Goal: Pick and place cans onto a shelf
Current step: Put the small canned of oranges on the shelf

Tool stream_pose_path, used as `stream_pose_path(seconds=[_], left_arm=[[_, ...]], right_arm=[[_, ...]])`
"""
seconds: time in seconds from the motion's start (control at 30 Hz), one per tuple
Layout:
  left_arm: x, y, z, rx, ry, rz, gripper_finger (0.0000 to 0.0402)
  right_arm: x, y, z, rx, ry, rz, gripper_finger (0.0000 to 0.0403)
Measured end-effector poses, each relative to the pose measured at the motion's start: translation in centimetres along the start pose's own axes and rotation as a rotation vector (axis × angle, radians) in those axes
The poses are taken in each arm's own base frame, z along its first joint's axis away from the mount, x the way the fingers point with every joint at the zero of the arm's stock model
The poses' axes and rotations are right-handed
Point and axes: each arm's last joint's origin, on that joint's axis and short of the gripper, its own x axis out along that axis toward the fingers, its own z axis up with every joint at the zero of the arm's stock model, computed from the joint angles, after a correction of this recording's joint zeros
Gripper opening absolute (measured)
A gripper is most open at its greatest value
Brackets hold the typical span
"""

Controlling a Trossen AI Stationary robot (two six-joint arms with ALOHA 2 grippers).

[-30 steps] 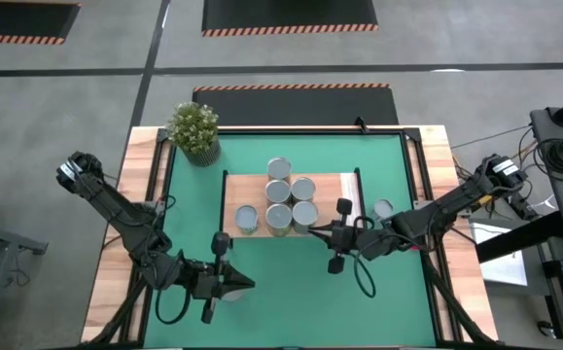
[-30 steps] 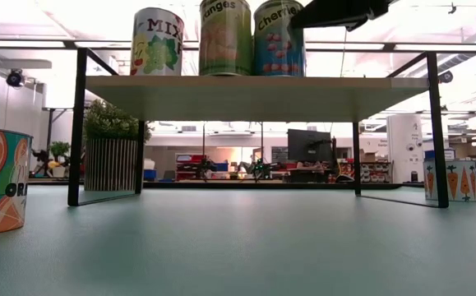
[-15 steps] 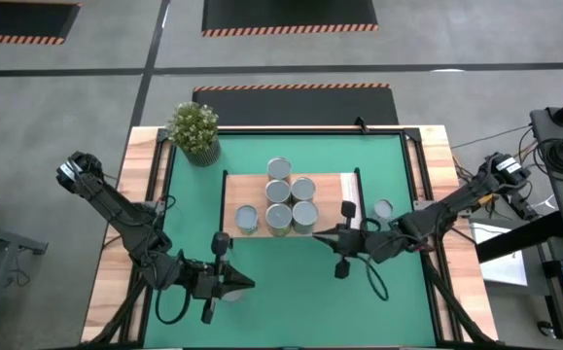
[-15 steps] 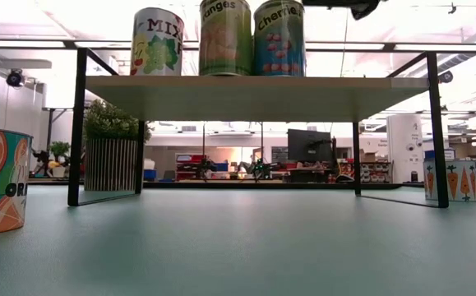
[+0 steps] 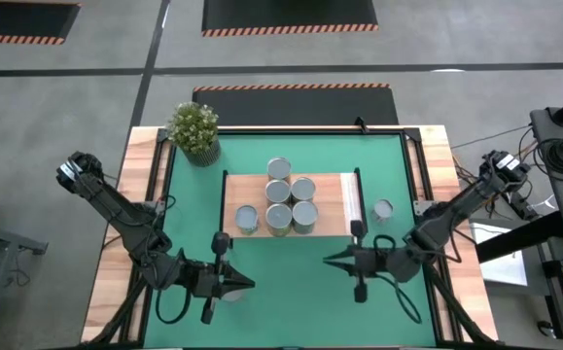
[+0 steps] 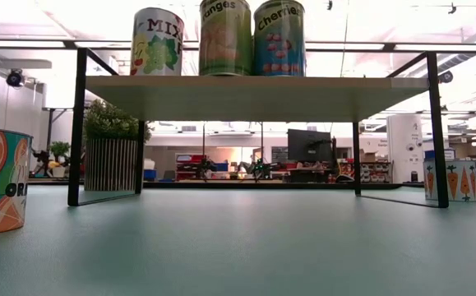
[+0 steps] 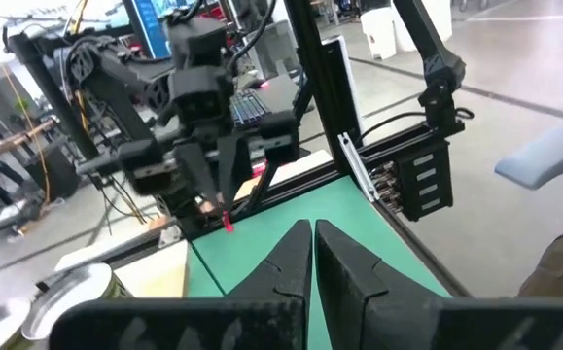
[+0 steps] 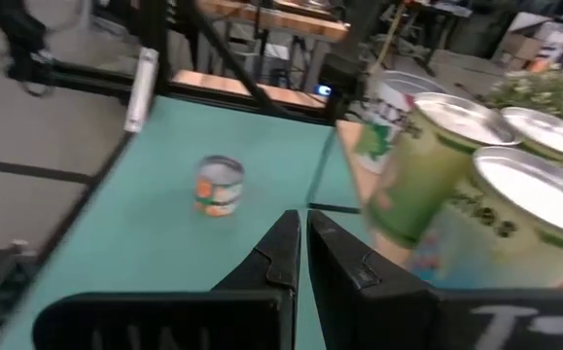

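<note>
**Cans mostly up on the shelf; empty-handed pause before the next pick**

Starting at the right tool (image 5: pixel 332 260): shut tight, fingers pressed together, nothing gripped and nothing touched. Hangs above the bare green counter (image 5: pixel 291 311), in front of the shelf (image 5: pixel 332 190) and clear of its front edge. Points toward the left side of the counter, as the right wrist view confirms.

Same story at the left tool (image 5: pixel 245 283): shut, empty, parked high over the counter's front left part.

Outward to the load. Six cans (image 5: pixel 279 192) standing upright on the shelf board, bunched toward its middle and left, silvery tops showing from above; from counter height only three labels visible along the front row. Off the shelf, a carrot-labelled can (image 5: pixel 383 209) upright on the counter just beside the shelf's right end. Also an orange-labelled can (image 8: pixel 218 185) upright on the counter close to the left tool, largely hidden under that arm from above.

Judged step: between placings, with no can in hand. Next move probably a fresh pick, and the carrot-labelled can looks the handier one for the right arm. Calls for opening the fingers wide enough to straddle the can, swinging back toward the shelf's right end, coming down around the can without knocking it or the black frame, then closing and lifting to a free spot on the board's right half.
</note>
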Motion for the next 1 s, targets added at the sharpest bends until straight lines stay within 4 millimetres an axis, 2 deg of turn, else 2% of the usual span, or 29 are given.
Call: stream_pose_path(seconds=[0.3, 0.47, 0.6, 0.7, 0.83, 1.0], left_arm=[[0.1, -0.2, -0.4, -0.024, 0.021, -0.004, 0.0], [0.1, -0.1, -0.3, -0.008, 0.018, -0.004, 0.0], [0.1, -0.1, -0.3, -0.002, 0.019, -0.004, 0.0], [0.1, -0.1, -0.3, -0.003, 0.018, -0.003, 0.0], [0.1, -0.1, -0.3, -0.003, 0.017, -0.004, 0.0], [0.1, -0.1, -0.3, -0.01, 0.016, -0.003, 0.0]], right_arm=[[-0.5, 1.7, -0.8, -0.028, 0.024, 0.056, 0.0012], [-0.5, 1.7, -1.0, -0.029, 0.046, 0.054, 0.0012], [-0.9, 1.4, -0.3, 0.021, 0.103, 0.045, 0.0012], [-1.5, 1.0, 0.6, 0.073, 0.21, 0.018, 0.0013], [-3.0, -0.1, 2.0, 0.268, 0.395, -0.063, 0.0013], [-4.8, -1.4, 2.0, 0.431, 0.609, -0.188, 0.0013]])
